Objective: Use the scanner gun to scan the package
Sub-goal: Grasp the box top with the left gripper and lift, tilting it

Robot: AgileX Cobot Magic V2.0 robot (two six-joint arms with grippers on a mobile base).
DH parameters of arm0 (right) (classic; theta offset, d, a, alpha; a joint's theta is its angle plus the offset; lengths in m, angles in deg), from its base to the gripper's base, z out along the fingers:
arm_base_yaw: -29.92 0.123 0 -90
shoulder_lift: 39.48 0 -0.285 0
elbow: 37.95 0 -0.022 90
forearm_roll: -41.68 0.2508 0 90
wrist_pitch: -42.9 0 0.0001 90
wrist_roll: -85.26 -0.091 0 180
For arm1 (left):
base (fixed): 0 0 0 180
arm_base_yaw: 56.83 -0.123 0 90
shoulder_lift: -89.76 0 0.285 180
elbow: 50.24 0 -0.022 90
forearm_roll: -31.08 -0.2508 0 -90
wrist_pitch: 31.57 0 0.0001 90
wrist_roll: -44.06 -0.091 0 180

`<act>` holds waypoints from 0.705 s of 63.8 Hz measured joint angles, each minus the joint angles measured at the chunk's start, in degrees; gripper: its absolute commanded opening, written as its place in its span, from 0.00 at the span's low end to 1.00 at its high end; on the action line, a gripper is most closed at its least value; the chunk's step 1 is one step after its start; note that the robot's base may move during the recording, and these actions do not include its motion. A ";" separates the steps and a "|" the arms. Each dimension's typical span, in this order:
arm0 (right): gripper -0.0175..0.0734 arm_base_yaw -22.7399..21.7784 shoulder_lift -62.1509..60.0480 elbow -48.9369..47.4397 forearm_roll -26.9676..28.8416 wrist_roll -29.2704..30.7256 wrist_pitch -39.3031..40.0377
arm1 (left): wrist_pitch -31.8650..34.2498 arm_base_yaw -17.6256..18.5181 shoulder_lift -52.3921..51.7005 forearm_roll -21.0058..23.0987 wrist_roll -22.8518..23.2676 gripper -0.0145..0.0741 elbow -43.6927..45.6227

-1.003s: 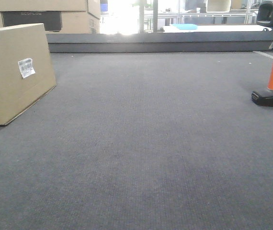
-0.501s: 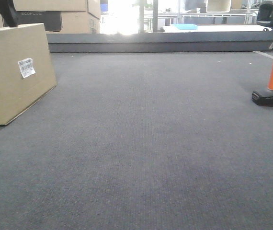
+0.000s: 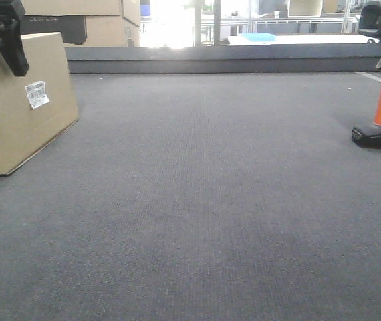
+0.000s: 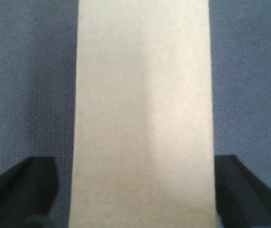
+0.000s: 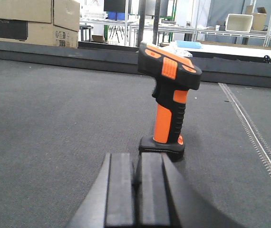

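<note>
The left gripper (image 4: 135,197) is hanging wide open over the package (image 4: 142,95), its fingers (image 4: 24,190) straddling the narrow top edge without pinching it, probably lining up a grasp that steadies the box. The package is standing on edge at the left of the grey mat (image 3: 197,200), its barcode label (image 3: 36,93) facing the open middle, where a scanner could read it. The right gripper (image 5: 136,190) is waiting with fingers pressed together, holding nothing, just in front of the scanner gun (image 5: 169,99), which is standing upright on its base, its orange handle free to grasp.
</note>
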 measured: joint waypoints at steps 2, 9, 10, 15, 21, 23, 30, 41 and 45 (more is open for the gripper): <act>0.01 0.00 0.00 0.00 0.00 0.00 0.00 | 0.00 0.00 0.00 0.00 0.00 0.49 0.00; 0.01 0.00 0.00 0.00 0.00 0.00 0.00 | 0.00 0.00 0.00 0.00 0.00 0.19 0.00; 0.01 0.00 0.00 0.00 0.00 0.00 0.00 | 0.00 0.00 0.00 0.00 0.00 0.15 0.00; 0.01 0.00 0.00 0.00 0.00 0.00 0.00 | 0.00 0.00 0.00 0.00 0.00 0.04 0.00; 0.01 0.00 0.00 0.00 0.00 0.00 0.00 | -0.11 0.00 0.00 0.00 0.00 0.04 0.11; 0.01 0.00 0.00 0.00 0.00 0.00 0.00 | -0.35 0.00 0.00 0.00 0.00 0.04 0.34; 0.01 0.00 0.00 0.00 0.00 0.00 0.00 | -2.10 0.00 -0.40 0.00 0.10 0.04 1.84; 0.01 0.00 0.00 0.00 0.00 0.00 0.00 | -6.34 1.64 -4.94 0.76 1.11 0.04 6.24; 0.01 0.00 0.00 0.00 0.00 0.00 0.00 | -6.94 2.91 -7.33 2.22 2.85 0.04 6.86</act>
